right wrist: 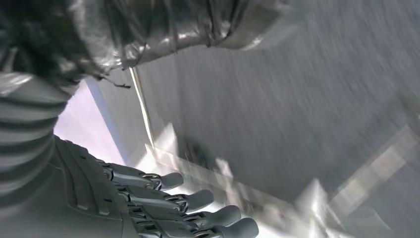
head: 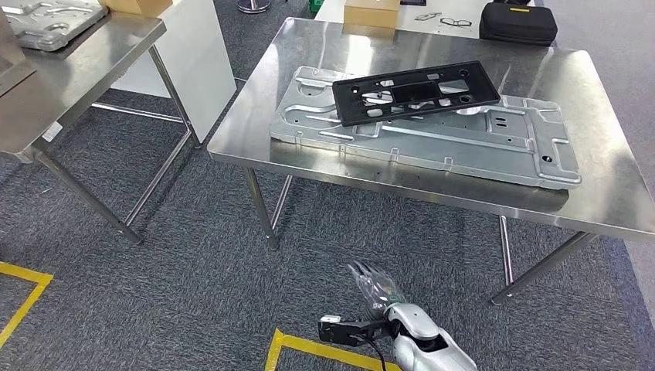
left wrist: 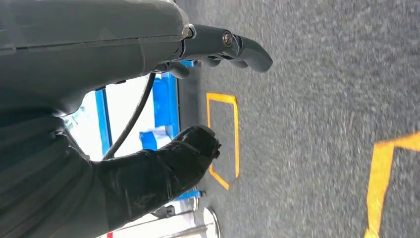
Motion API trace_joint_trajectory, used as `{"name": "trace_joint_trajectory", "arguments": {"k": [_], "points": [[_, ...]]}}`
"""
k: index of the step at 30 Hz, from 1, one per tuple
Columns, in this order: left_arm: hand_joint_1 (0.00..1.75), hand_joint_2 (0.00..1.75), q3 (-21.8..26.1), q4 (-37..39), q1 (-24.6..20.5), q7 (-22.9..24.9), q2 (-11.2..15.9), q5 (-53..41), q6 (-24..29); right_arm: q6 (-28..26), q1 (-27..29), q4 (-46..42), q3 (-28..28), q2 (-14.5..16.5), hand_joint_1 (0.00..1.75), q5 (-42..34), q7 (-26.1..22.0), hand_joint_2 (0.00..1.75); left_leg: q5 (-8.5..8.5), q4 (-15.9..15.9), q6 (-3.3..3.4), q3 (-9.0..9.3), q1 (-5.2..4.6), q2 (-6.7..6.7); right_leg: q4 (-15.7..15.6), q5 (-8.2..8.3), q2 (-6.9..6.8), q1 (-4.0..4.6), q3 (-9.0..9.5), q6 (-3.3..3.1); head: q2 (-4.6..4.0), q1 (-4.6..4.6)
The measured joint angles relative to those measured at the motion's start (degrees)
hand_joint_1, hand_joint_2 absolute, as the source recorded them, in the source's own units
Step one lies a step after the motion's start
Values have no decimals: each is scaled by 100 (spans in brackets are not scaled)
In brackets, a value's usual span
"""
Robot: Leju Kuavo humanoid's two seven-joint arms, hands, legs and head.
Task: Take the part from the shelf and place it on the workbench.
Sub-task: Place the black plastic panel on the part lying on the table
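You're basically done: the black part [head: 415, 91] already lies on the workbench [head: 610, 185], resting on a metal plate [head: 463, 135]. Your right hand [head: 375, 287] hangs empty with fingers spread, left hand [left wrist: 198, 94] loosely apart too. Next, I'd just back off.

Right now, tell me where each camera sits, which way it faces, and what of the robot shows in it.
Head view: high on the body, looking forward and down at the workbench carrying the black part on a metal panel; the right robot hand hangs low.
Left wrist view: behind the left robot hand, facing the carpet and yellow floor tape.
Right wrist view: behind the right robot hand, fingers apart, blurred carpet beyond.
Shared: carpet in all three; yellow tape in the head and left wrist views.
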Motion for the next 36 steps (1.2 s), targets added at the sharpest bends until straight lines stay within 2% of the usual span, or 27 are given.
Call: {"name": "trace_joint_trajectory", "arguments": {"k": [1,2,4,5,6,9,10,11,12,14,15,16,17,19,21,23,25,26,27,29,30,31,32,33,34,35,36], "points": [[0,175,19,0,3,-12,-15,18,51,-59,92,203,-162,7,0,-152,82,0,14,25,-25,-44,24,-2,7,56,-2,-26,16,32,0,0],[0,175,44,0,9,-37,-40,35,118,-223,203,458,-384,12,0,-327,92,0,24,64,-60,-92,58,-7,-209,213,-6,-59,144,72,0,-1],[0,175,104,-11,31,-116,-91,46,236,-751,461,1075,-923,13,0,-625,71,0,29,173,-167,-191,113,-29,-878,545,-24,-114,523,154,0,1],[0,175,124,-22,48,-156,-120,42,276,-1037,609,1402,-1195,7,0,-717,81,0,29,230,-232,-222,119,-51,-1070,659,-24,-117,626,149,0,1],[0,175,136,-34,65,-189,-140,34,301,-1251,749,1705,-1429,-15,0,-757,125,0,31,281,-290,-245,117,-74,-1141,687,-20,-113,650,109,0,1],[0,175,161,-50,125,-232,-186,23,331,-1495,1075,2356,-1882,-89,0,-763,187,0,76,308,-422,-295,139,-101,-1047,716,20,-76,492,-128,0,-1],[0,175,171,-50,142,-236,-192,22,334,-1507,1132,2489,-1971,-90,0,-754,204,0,-8,356,-444,-335,153,-84,-1034,763,26,-63,432,-197,0,-1],[0,175,179,-50,152,-238,-201,22,334,-1499,1170,2596,-2041,-86,0,-747,236,0,-201,509,-449,-399,162,-65,-1036,820,28,-56,368,-255,0,-1],[0,131,183,-50,145,-242,-210,21,330,-1451,1198,2701,-2109,-79,0,-761,312,0,-494,782,-440,-487,158,-47,-1041,880,26,-44,303,-297,0,-1],[0,44,185,-51,121,-251,-225,12,301,-1141,1300,2925,-2279,-74,0,-912,650,0,-1130,1558,-407,-661,114,-35,-1039,980,5,5,175,-333,0,-1],[0,0,186,-51,114,-255,-229,-1,274,-903,1383,3039,-2390,-80,0,-1049,865,0,-1307,1894,-387,-691,86,-35,-1034,1019,-13,35,120,-344,0,-1],[0,0,187,-51,112,-258,-231,-23,232,-621,1501,3153,-2523,-96,0,-1218,1092,0,-1345,2083,-351,-627,54,-34,-1028,1053,-38,68,78,-354,0,-1],[0,0,187,-51,116,-258,-233,-53,175,-314,1622,3256,-2675,-121,0,-1416,1321,0,-1268,2057,-298,-455,19,-35,-1022,1083,-59,100,47,-361,0,-1],[0,0,187,-52,128,-266,-225,-116,49,267,1861,3429,-2993,-175,0,-1822,1806,0,-1043,1481,-140,150,-77,-48,-1014,1142,-92,156,8,-372,0,-1],[0,0,187,-60,144,-276,-195,-166,-51,650,2028,3525,-3300,-206,0,-2184,2227,0,-1041,704,12,692,-158,-59,-1010,1215,-92,191,-37,-358,0,-1],[0,0,187,-65,145,-280,-172,-201,-116,851,2127,3577,-3604,-220,0,-2444,2440,0,-1093,348,72,852,-201,-42,-1027,1309,-74,185,-79,-306,0,-1],[0,0,187,-66,136,-272,-169,-234,-153,957,2184,3617,-3838,-224,0,-2559,2443,0,-982,247,81,820,-192,-4,-1038,1344,-47,163,-103,-236,0,0],[0,0,187,-66,129,-265,-169,-254,-164,985,2204,3630,-3925,-221,0,-2577,2397,0,-906,198,104,793,-179,22,-976,1241,-32,158,-132,-207,0,1],[0,0,187,-66,123,-258,-170,-278,-169,998,2218,3642,-3990,-214,0,-2582,2338,0,-827,158,128,747,-163,48,-810,1028,-19,152,-187,-180,0,1],[0,0,187,-66,118,-245,-175,-321,-172,999,2222,3660,-4086,-189,0,-2573,2209,0,-705,151,165,601,-162,107,-215,459,-5,126,-343,-130,0,2],[0,0,187,-66,120,-240,-177,-342,-172,1001,2221,3669,-4118,-173,0,-2567,2149,0,-649,166,162,517,-163,137,109,278,-4,110,-399,-100,0,2],[0,0,187,-66,119,-238,-179,-359,-174,1016,2220,3676,-4148,-161,0,-2561,2091,0,-598,189,153,432,-163,173,327,242,-6,92,-399,-72,0,2],[0,0,187,-66,115,-238,-180,-374,-181,1048,2220,3680,-4175,-151,0,-2555,2029,0,-553,221,141,347,-161,210,400,326,-9,74,-332,-47,0,2],[0,0,187,-66,110,-242,-180,-392,-194,1101,2219,3681,-4196,-147,0,-2546,1956,0,-513,267,122,257,-156,251,277,500,-25,55,-161,-27,0,2],[0,0,186,-66,104,-251,-179,-410,-216,1181,2215,3682,-4211,-146,0,-2529,1863,0,-480,325,98,166,-152,296,-28,654,-79,38,104,-13,0,1],[0,0,184,-66,97,-265,-176,-431,-240,1279,2203,3682,-4218,-146,0,-2504,1759,0,-454,387,68,84,-155,339,-430,696,-181,40,395,-8,0,1],[0,0,181,-66,94,-278,-174,-458,-263,1390,2193,3682,-4220,-146,0,-2467,1651,0,-429,441,35,25,-157,382,-783,693,-270,56,633,-35,0,-4]]}}
